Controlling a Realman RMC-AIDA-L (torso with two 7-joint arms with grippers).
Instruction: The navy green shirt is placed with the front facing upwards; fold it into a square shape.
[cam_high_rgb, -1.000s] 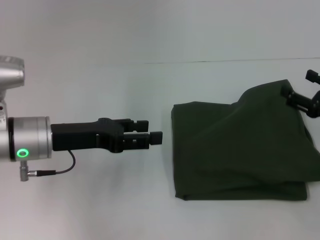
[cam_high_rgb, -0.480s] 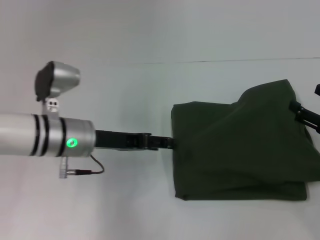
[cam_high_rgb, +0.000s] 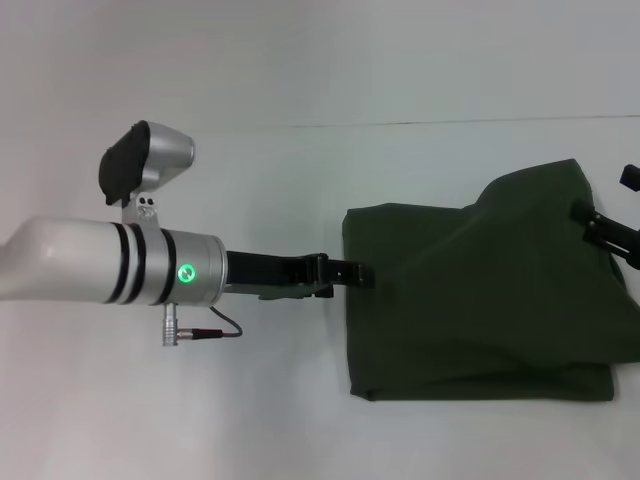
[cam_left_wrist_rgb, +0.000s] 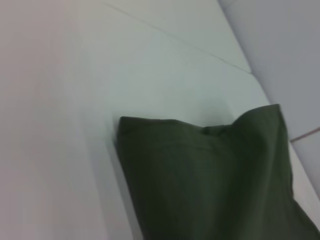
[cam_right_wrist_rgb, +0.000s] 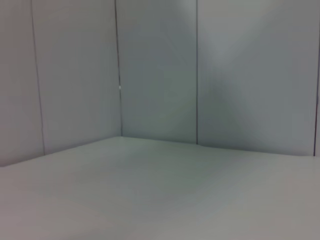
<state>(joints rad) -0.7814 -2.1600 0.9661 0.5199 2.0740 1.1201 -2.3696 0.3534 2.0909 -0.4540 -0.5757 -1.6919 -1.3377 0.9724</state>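
The left hand (cam_high_rgb: 362, 274), grip unclear, overlaps the folded navy green shirt's (cam_high_rgb: 470, 300) left edge; right hand (cam_high_rgb: 612, 225) at its far-right corner.

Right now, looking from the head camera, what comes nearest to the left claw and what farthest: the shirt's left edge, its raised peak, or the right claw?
1. The navy green shirt: its left edge lies right at the left claw, at the tip.
2. The shirt's raised peak, back and toward the right.
3. The right claw, at the picture's far right edge, by the shirt's right side.
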